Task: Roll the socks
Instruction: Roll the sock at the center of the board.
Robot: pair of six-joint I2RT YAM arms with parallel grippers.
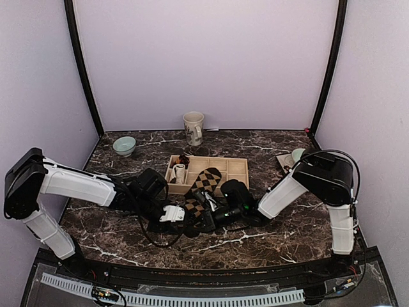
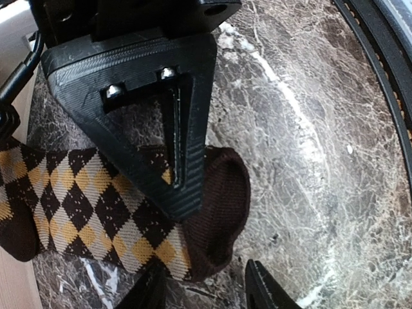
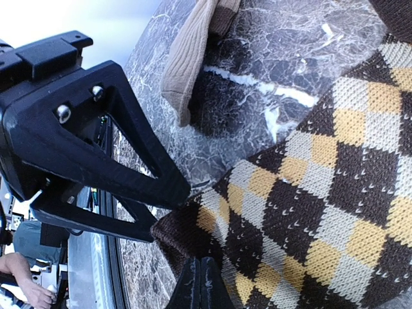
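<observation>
The dark marbled counter [image 1: 287, 236] is carrying everything, its polished surface looking hard and slick, so fabric should slide on it easily. Beyond both grippers, the shallow wooden tray [image 1: 236, 167] is sitting with its pale compartments facing up, and the far end of the argyle sock [image 1: 203, 182] is draping over its near rim.

That sock is lying flat and stretched out towards the grippers. This probably gives the roll a straight run from its near end. It is a soft knit of dark brown with cream and yellow diamonds, ending in a plain dark brown band that is curling up into a rounded lip.

The tan sock [image 3: 187, 58] is ribbed and limp. It is lying on the counter ahead of the right gripper [image 3: 199, 283], apart from the argyle one and seemingly waiting its turn.

The right gripper is pressing its closed fingertips down at the dark brown edge, apparently pinning the sock. Whether any fabric is pinched between them I cannot tell.

The left gripper [image 2: 205, 293] is facing it from the other side. Its fingers are standing partly apart with nothing clamped between them, and the curled dark end is lying just ahead of its tips, ready to be taken.
</observation>
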